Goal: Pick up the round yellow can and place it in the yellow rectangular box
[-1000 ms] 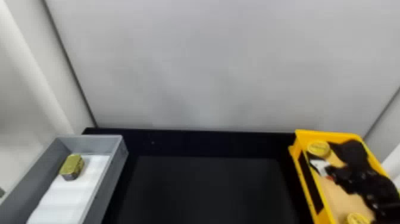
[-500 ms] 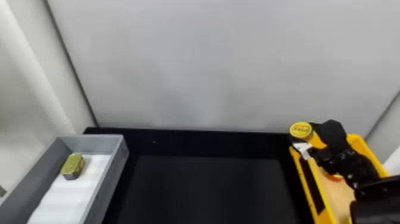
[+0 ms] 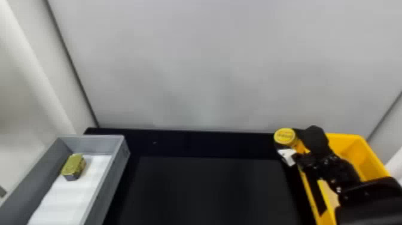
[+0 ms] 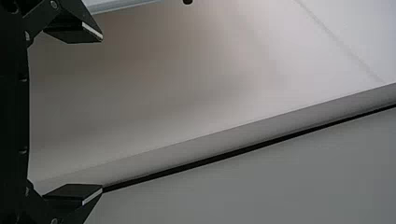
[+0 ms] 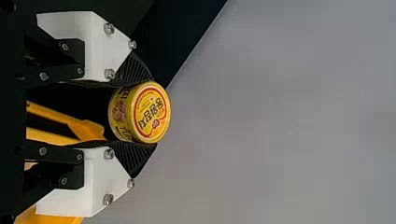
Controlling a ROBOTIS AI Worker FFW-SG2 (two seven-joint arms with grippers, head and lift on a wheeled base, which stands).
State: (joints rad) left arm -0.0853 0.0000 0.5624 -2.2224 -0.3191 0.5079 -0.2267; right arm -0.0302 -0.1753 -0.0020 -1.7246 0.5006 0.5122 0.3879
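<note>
Can (image 3: 284, 136) gripped between your right gripper's (image 5: 154, 112) fingertips; the yellow box (image 3: 366, 155) lies under that gripper. Your left gripper (image 4: 102, 114) is empty, fingers spread. You're likely at placing: bring the can over the black table, lower, release.

I can pass over the black table (image 3: 209, 191) toward 12 o'clock until the pale wall (image 3: 209, 65); the grey box (image 3: 112, 179) obstructs 10 o'clock, the yellow box (image 3: 344, 140) 2 o'clock.
</note>
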